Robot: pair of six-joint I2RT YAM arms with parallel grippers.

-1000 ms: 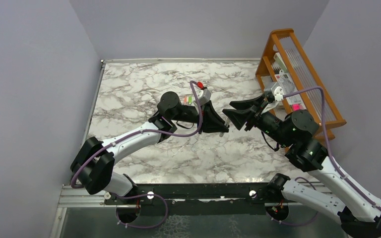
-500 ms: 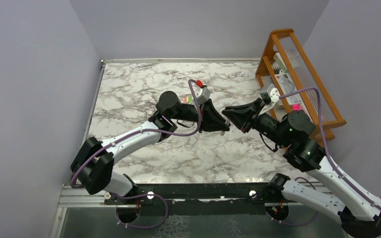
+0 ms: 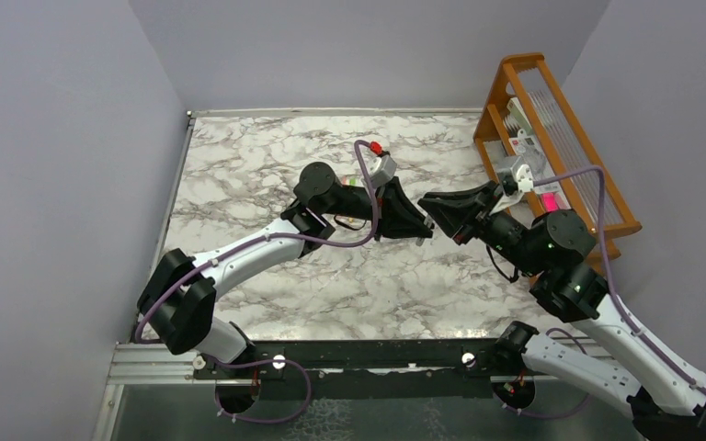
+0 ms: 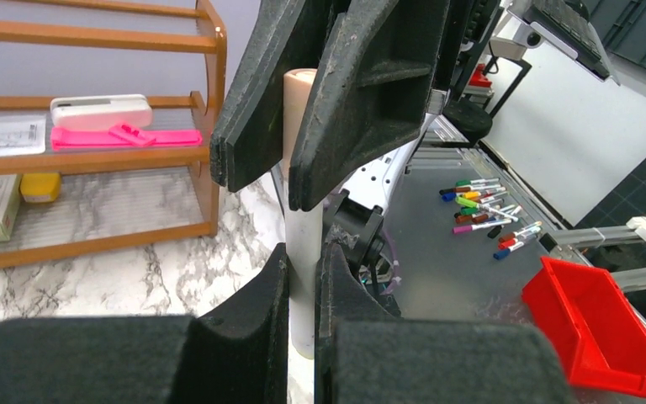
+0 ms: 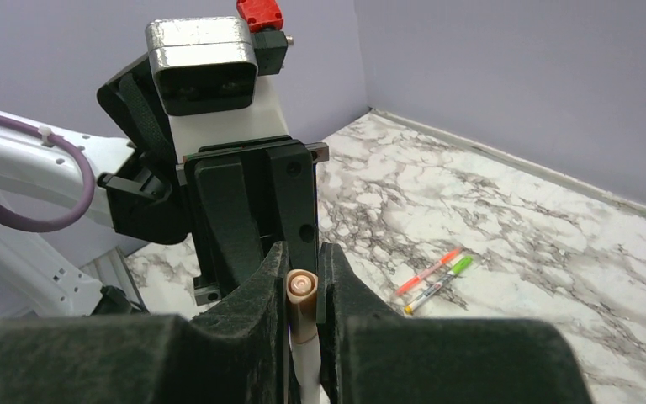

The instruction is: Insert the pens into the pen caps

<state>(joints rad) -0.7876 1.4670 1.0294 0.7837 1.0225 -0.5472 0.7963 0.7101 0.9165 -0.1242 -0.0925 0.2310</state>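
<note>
Two claws, one pen: status? (observer)

Me: My left gripper is clamped on the whitish-grey pen at mid-barrel, holding it above the marble table. My right gripper faces it tip to tip, pads pressed on either side of the tan cap, which sits on the pen's end.

Observer: Fully seated?

Me: Cannot tell how deep it sits. Judgement: the step in hand is pressing the cap home. Notes for doing it well:
- line both wrists up on one axis;
- push straight along the barrel, with no twist or side load, or the thin pen may slip in my left pads;
- right acts as the anvil while left advances slowly until it meets resistance.

Observer: Remaining?

Me: More pens lie together on the table, one orange-red, one green-ended.
</note>
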